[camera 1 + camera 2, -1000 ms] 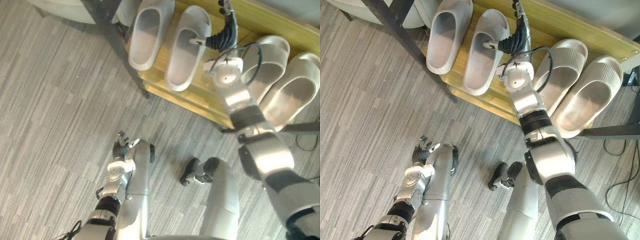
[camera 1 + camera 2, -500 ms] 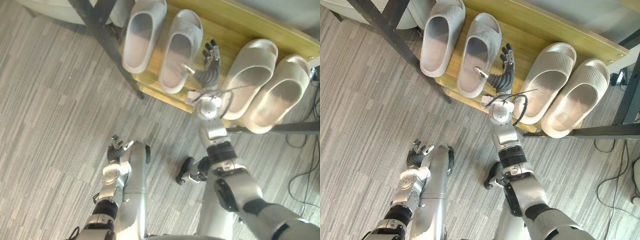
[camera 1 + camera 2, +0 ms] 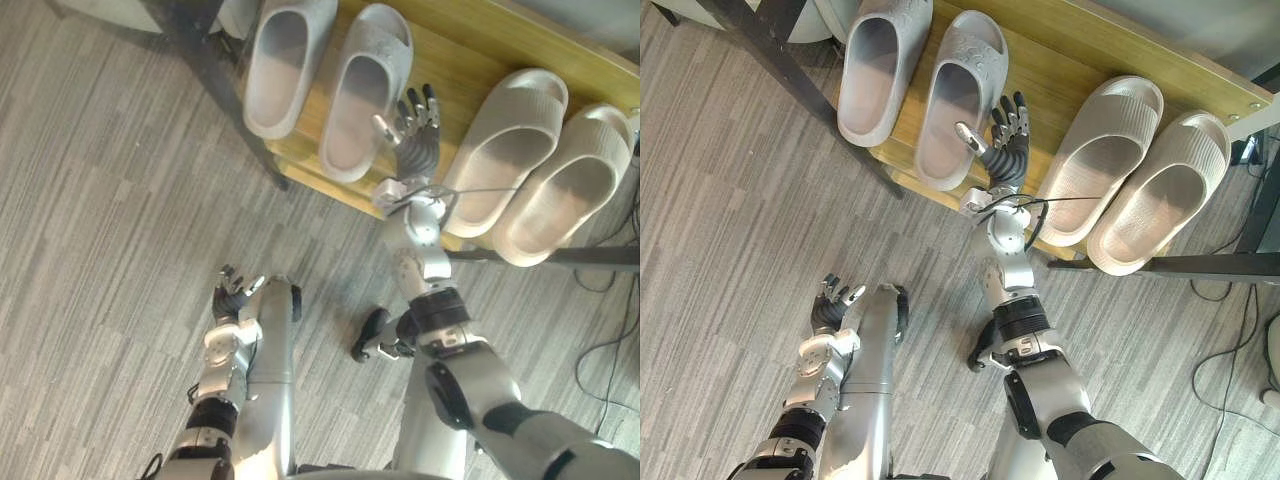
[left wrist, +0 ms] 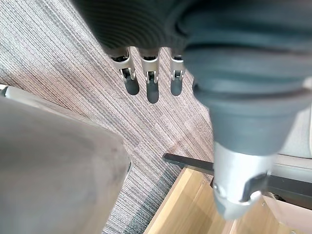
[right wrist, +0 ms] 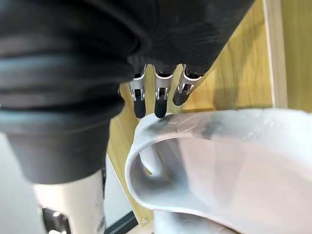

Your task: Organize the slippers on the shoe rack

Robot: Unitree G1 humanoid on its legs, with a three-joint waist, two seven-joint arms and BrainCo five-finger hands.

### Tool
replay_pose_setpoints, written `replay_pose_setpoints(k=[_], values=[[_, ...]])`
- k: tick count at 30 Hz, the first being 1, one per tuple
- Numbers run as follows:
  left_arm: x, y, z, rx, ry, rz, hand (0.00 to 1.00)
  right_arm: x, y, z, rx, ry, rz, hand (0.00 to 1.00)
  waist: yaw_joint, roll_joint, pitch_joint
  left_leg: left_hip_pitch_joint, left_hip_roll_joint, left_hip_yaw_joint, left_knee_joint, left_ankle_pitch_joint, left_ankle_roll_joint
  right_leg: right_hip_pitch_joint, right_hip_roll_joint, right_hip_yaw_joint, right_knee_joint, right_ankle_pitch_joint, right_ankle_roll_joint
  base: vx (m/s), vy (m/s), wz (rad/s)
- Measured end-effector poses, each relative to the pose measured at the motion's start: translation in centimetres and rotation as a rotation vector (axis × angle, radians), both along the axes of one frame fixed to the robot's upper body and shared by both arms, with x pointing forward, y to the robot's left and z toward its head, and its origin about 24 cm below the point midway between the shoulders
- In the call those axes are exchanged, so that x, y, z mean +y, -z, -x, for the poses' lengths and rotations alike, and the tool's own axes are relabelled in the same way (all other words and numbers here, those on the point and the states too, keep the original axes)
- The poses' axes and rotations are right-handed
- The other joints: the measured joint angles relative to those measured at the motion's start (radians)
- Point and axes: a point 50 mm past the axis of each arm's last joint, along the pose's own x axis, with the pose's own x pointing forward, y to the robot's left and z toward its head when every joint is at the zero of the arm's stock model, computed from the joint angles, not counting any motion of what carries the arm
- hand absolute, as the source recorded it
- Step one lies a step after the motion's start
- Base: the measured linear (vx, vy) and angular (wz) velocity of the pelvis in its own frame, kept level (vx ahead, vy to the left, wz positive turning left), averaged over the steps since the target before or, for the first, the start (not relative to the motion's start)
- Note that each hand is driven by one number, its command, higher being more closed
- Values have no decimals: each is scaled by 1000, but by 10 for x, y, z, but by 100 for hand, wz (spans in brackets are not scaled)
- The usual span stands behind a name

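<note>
The head views show part of the shoe rack (image 3: pixel 1060 60) with a far grey slipper (image 3: pixel 872 62), a grey slipper (image 3: pixel 955 95) and two beige slippers (image 3: pixel 1098 160) on its shelf. The right wrist view shows, from very close, the fingers (image 5: pixel 161 97) right by that grey slipper's rim, and I cannot tell if they touch. The right hand (image 3: pixel 1007 152) is held up over the shoe rack between the grey and beige pairs, fingers straight and spread, holding nothing. The left hand (image 3: pixel 830 305) hangs low over the floor (image 4: pixel 73 58), away from the shoe rack, fingers loose and empty.
</note>
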Motion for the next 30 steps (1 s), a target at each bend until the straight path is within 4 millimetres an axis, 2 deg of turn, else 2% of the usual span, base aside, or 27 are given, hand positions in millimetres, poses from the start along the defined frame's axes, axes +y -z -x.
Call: replay_pose_setpoints(k=[4, 12, 17, 22, 27, 28, 30], values=[[-5, -1, -1, -3, 4, 12, 0, 4, -6, -6, 20, -53, -100, 0, 17, 1, 0, -1, -6, -8, 2, 1, -2, 3, -4, -6, 4, -1, 1, -20, -6, 5], [-8, 1, 0, 10, -13, 22, 0, 9, -11, -11, 45, -101, -217, 0, 25, 7, -3, -2, -12, -10, 4, 3, -4, 6, -10, -8, 7, -1, 0, -4, -1, 2], [-11, 8, -1, 56, -25, 36, 0, 8, -7, -14, 68, -92, -216, 0, 30, 28, -15, 6, -11, -13, 4, 3, -5, 17, -8, -11, 5, -1, -1, 0, 0, 0], [-10, 16, 2, 103, -58, 59, 0, 6, -2, -17, 101, -79, -200, 0, 30, 30, -20, 32, -11, -12, -14, 8, -6, 42, -5, -14, -11, 1, -5, 0, 0, 0], [-10, 19, 4, 115, -78, 80, 0, -12, -2, -17, 89, 10, -90, 0, 25, 31, -22, 40, -9, -12, -25, 14, -7, 49, -1, -17, -23, 6, -11, 5, -3, -7], [5, 36, 18, 194, -137, 82, 0, -34, -1, 2, -8, 130, 86, 0, -2, 28, -23, 134, 25, 18, -67, 14, -6, 125, 22, -10, -75, 25, -11, 17, -27, -33], [6, 38, 20, 208, -139, 84, 0, -37, 2, 3, 2, 142, 80, 0, -6, 28, -23, 141, 25, 18, -72, 15, -5, 132, 22, -11, -78, 23, -7, 2, -22, -14]])
